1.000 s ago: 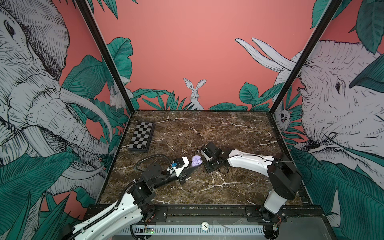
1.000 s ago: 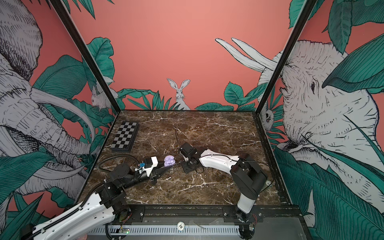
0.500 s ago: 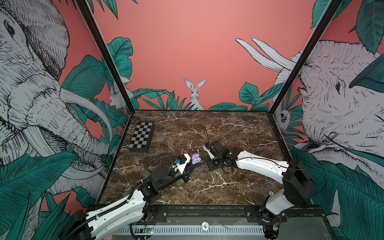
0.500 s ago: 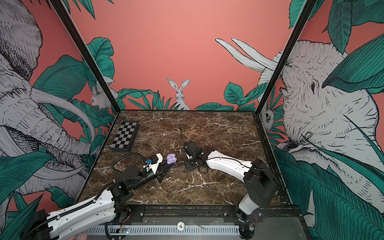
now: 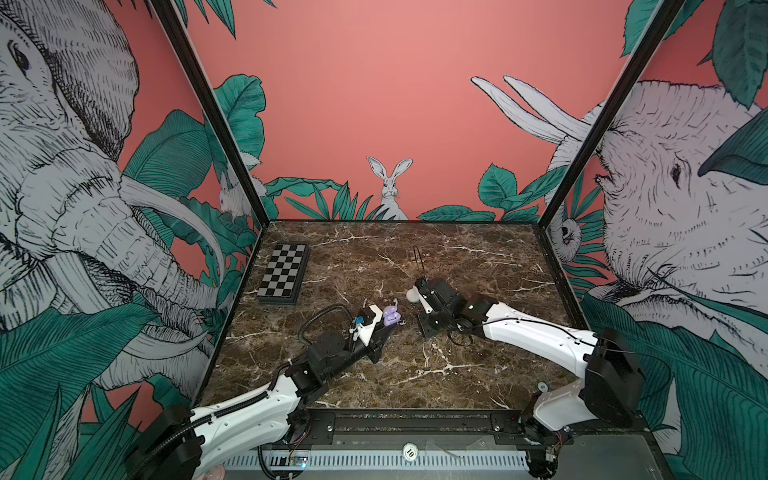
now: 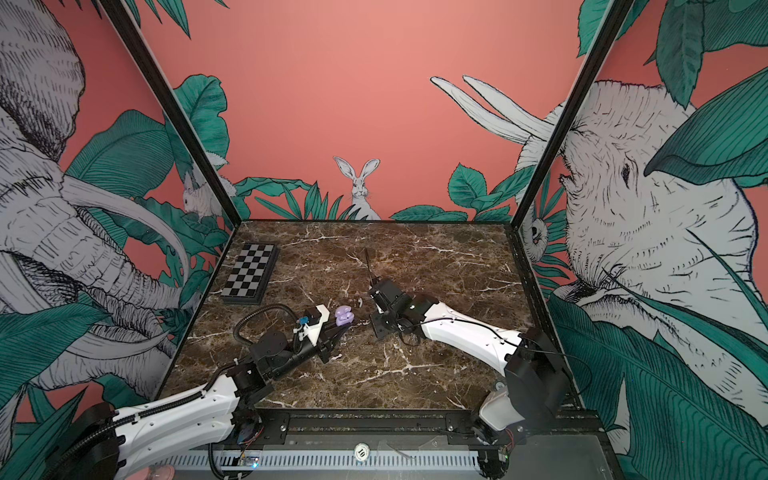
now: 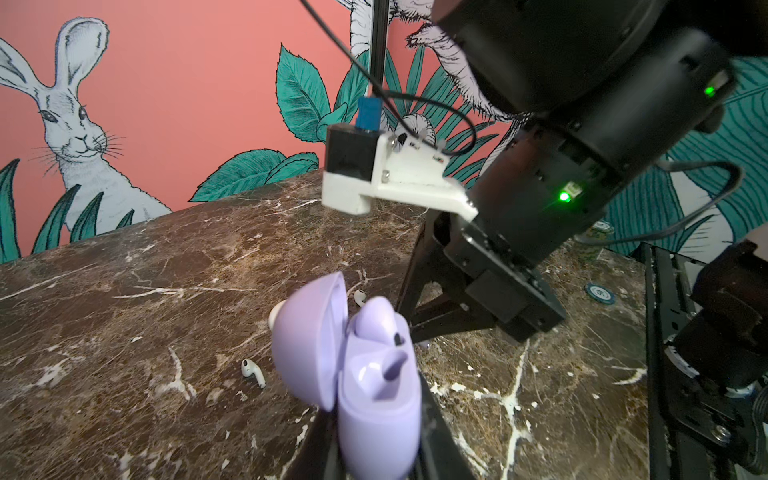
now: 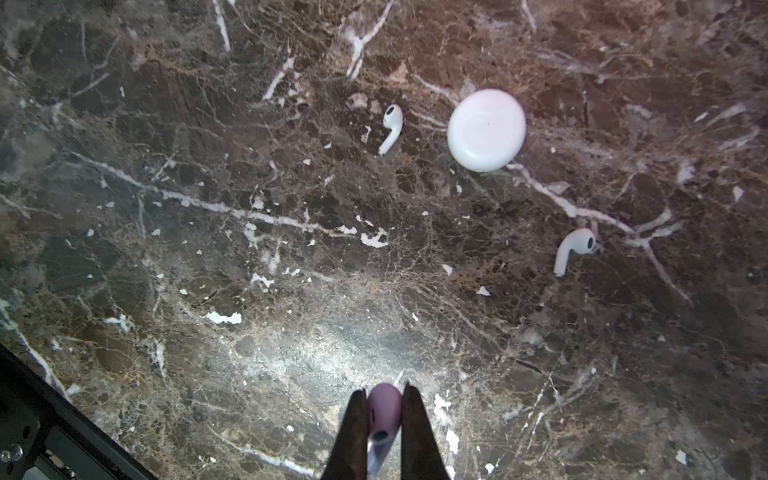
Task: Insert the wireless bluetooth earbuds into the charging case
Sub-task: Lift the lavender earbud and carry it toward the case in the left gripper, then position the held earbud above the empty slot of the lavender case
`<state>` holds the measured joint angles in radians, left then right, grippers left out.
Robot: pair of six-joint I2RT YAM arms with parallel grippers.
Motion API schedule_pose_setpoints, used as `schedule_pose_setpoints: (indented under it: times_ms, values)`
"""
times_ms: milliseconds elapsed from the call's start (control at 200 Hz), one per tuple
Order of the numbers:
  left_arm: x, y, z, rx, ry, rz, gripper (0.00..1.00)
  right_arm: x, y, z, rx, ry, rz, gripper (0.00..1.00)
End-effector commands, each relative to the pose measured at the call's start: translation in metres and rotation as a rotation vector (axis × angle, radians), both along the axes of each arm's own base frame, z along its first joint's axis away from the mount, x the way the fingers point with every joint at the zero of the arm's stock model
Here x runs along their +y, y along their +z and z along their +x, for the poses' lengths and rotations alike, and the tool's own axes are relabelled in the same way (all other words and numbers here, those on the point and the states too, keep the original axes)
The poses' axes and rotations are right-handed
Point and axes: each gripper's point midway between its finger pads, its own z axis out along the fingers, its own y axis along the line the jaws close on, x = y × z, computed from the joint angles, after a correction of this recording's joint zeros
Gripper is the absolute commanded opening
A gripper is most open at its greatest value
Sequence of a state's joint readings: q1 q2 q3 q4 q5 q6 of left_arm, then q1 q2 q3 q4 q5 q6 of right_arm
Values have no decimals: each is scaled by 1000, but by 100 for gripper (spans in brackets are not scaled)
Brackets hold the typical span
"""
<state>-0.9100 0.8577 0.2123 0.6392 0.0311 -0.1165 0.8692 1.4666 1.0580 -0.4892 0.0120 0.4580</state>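
Observation:
The lilac charging case (image 7: 376, 399) hangs above the table with its lid open, and my left gripper (image 7: 378, 440) is shut on its base. One lilac earbud (image 7: 374, 322) sits in the case beside an empty slot. My right gripper (image 8: 384, 401) is shut on another lilac earbud (image 8: 384, 409), just right of the case (image 5: 390, 316) in both top views (image 6: 344, 315). Two white earbuds (image 8: 392, 124) (image 8: 575, 247) lie loose on the marble. Between them rests a closed round white case (image 8: 486, 129).
A folded chessboard (image 5: 284, 272) lies at the back left of the marble table (image 5: 478, 257). A black frame rail (image 5: 415, 419) runs along the table's front edge. A small round token (image 7: 600, 293) lies near the right arm's base.
Both arms have changed posture: the left forearm has come down and the right shoulder has swung right. The lilac case has sunk and the right gripper has risen. Both grips are unchanged.

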Motion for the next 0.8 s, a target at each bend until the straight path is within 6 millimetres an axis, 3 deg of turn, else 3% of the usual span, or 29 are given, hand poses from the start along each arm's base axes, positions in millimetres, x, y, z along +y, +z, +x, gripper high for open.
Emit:
schedule_pose_setpoints:
  times_ms: [0,790]
  values:
    - [0,4,1,-3,12,-42,0,0,27,7,-50,-38,51,8]
    - [-6,-6,9,34,35,-31,0,22,101,3,-189,-32,201,8]
